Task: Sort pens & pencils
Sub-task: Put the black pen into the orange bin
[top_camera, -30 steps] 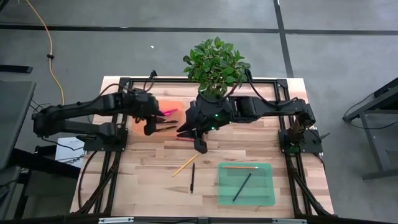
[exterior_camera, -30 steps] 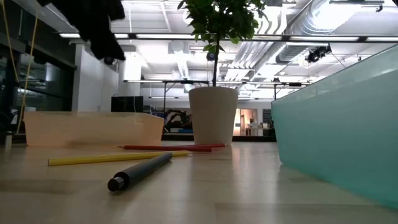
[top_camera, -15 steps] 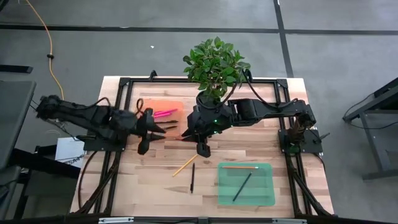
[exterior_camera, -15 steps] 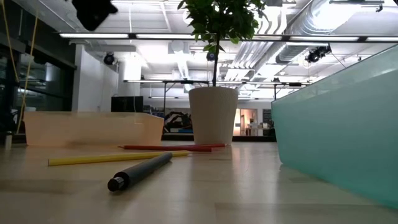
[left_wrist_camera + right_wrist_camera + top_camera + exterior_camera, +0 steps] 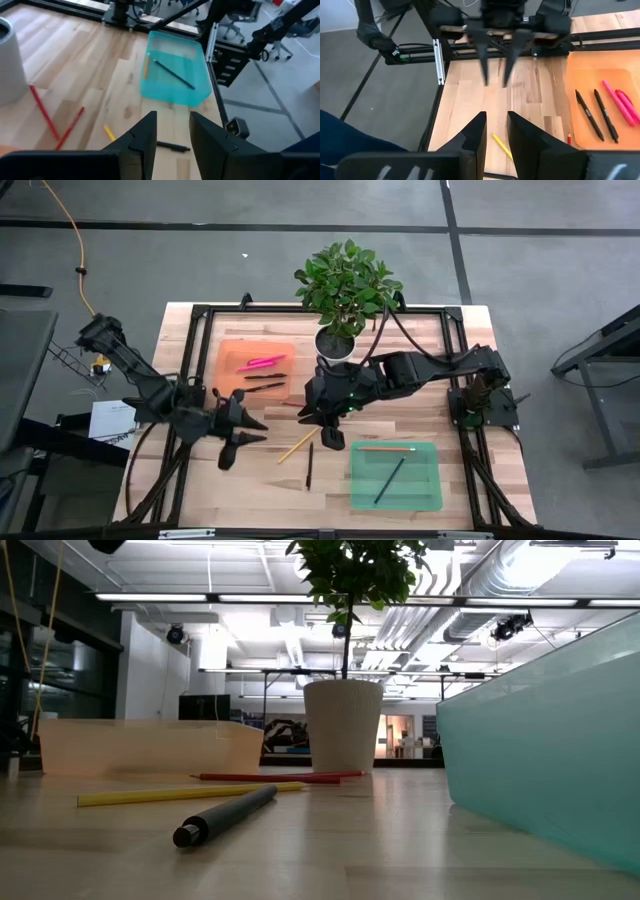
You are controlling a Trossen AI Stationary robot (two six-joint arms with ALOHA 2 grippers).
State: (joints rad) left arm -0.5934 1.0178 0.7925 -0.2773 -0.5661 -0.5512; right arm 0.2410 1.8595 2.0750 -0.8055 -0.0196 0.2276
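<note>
Pink pens [image 5: 262, 362] and two dark pens [image 5: 266, 383] lie in the orange tray [image 5: 232, 352]. An orange pencil [image 5: 385, 448] and a dark pencil [image 5: 390, 480] lie in the green tray [image 5: 425, 498]. On the bare wood lie a yellow pencil [image 5: 297, 445], a dark pen [image 5: 310, 465] and red pencils [image 5: 42, 112]. My left gripper [image 5: 243, 438] hovers open near the table's left side, left of the yellow pencil. My right gripper [image 5: 330, 438] hangs open above the yellow pencil and the dark pen. Neither has anything between its fingers.
A potted plant in a white pot [image 5: 335, 342] stands at the far middle, next to the orange tray. A black frame [image 5: 200, 315] runs around the table's edges. Bare wood lies along the near edge, left of the green tray.
My left gripper has swung from over the orange tray toward the table's near edge, turning as it went, and has stayed open. My right gripper has drifted a little toward the near edge. The pens and pencils have stayed where they were.
</note>
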